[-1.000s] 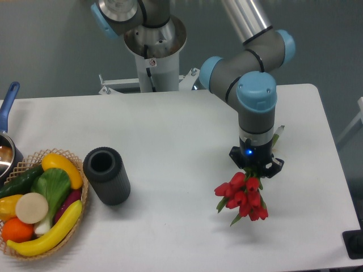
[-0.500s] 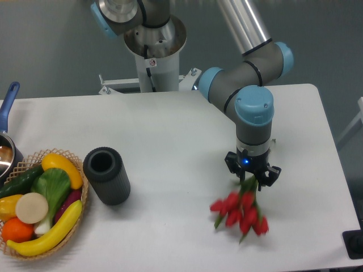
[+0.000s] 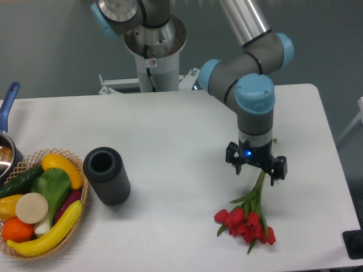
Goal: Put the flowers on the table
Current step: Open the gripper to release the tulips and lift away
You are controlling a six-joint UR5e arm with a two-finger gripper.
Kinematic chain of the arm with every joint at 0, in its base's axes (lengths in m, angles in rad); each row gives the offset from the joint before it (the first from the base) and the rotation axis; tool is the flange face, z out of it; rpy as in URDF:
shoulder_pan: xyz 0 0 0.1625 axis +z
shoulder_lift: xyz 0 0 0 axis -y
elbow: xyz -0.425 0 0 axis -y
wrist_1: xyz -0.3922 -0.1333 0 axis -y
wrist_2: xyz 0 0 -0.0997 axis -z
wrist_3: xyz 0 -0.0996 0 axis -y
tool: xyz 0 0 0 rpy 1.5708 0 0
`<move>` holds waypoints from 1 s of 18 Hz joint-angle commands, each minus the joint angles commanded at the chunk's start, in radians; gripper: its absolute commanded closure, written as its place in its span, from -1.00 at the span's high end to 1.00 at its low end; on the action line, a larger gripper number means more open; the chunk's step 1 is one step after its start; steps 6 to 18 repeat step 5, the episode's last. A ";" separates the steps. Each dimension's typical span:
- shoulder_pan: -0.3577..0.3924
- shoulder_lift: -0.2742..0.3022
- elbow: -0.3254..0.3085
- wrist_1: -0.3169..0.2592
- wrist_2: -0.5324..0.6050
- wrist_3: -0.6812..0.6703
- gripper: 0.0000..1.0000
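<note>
Background: grey wall behind a white surface [image 3: 170, 130] with rounded corners; robot base column mounted at the far edge.
Arm: wrist points down at a slight tilt over the right half of the surface; a small blue light shows on the wrist housing.
Gripper [image 3: 256, 168]: fingers spread apart, one dark tip on each side of the stems, nothing clamped between them as far as this view shows.
Flowers [image 3: 247, 218]: bunch of red tulip buds lying on the surface just below and in front of the gripper; buds point toward the near edge, thin green stems run up toward the gap between the fingers. Upper stem ends reach past the fingers, showing behind the wrist; whether the stems touch a fingertip cannot be told.
Step in hand: release looks done; judged to be the retreat from the flowers.
How to do it well: lift straight up with the fingers kept wide, so that no tip drags a stem or leaf and pulls the bunch along. Sideways travel is better left until the fingers are well above the stems. Slow start advised, since the stems are light and may snag.
Risk: bunch lies near the front edge; a tug toward the camera could carry it off.
Other items: dark ribbed cylinder [image 3: 106, 175] standing left of centre; wicker basket [image 3: 83, 195] of toy fruit and vegetables at the left edge; blue-handled pot [image 3: 7, 136] partly cut off at far left. All well apart from the flowers.
Writing and brands: none legible on arm, gripper or objects.
</note>
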 joint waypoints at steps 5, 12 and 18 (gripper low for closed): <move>0.008 0.000 0.014 0.000 0.002 0.002 1.00; 0.008 0.000 0.014 0.000 0.002 0.002 1.00; 0.008 0.000 0.014 0.000 0.002 0.002 1.00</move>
